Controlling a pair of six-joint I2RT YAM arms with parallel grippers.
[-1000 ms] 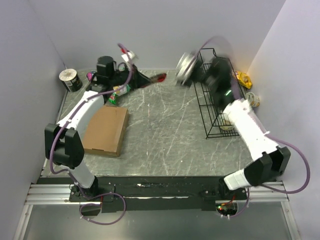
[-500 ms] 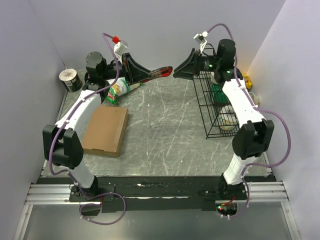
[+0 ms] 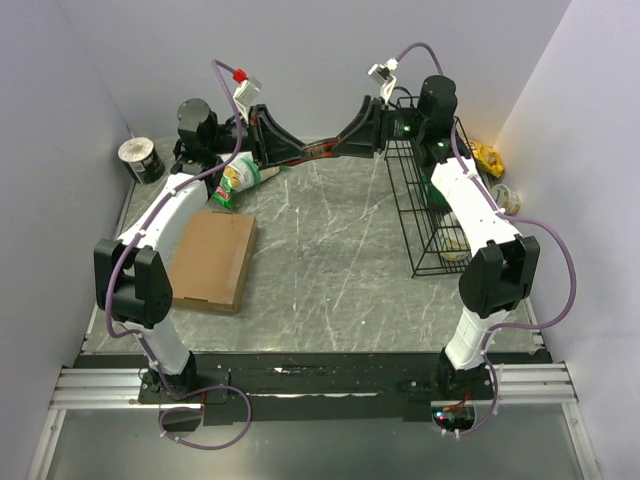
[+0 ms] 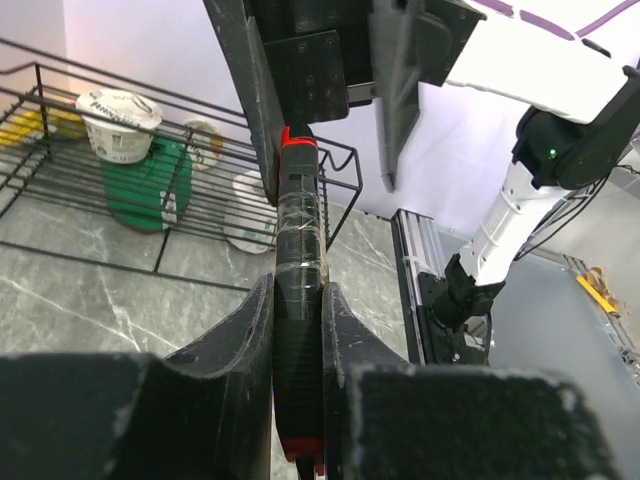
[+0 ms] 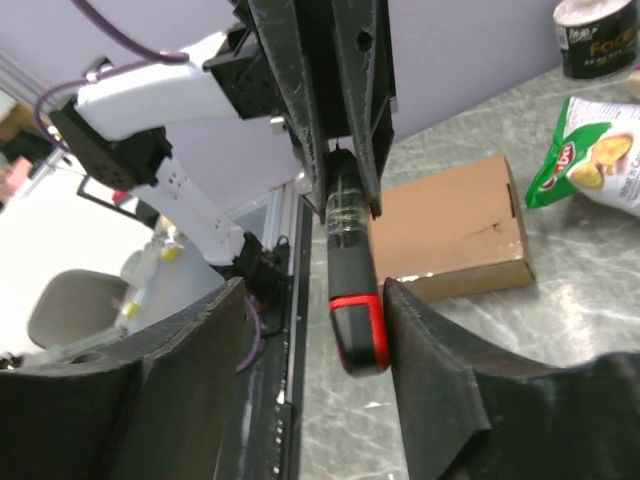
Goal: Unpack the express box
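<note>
My left hand (image 4: 298, 300) squeezes the black and red cutter (image 4: 299, 230). My right hand (image 5: 315, 290) is wide around its end. The express box (image 3: 210, 262) lies at 9 o'clock.

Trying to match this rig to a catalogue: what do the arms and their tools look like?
Both the left arm and right arm have white link shells and black blocky joints. A purple cable loops along each; the left one carries a red tag. The left tool and right tool are matte black with broad wedge-shaped fingers. A green light glows near the right wrist.
</note>
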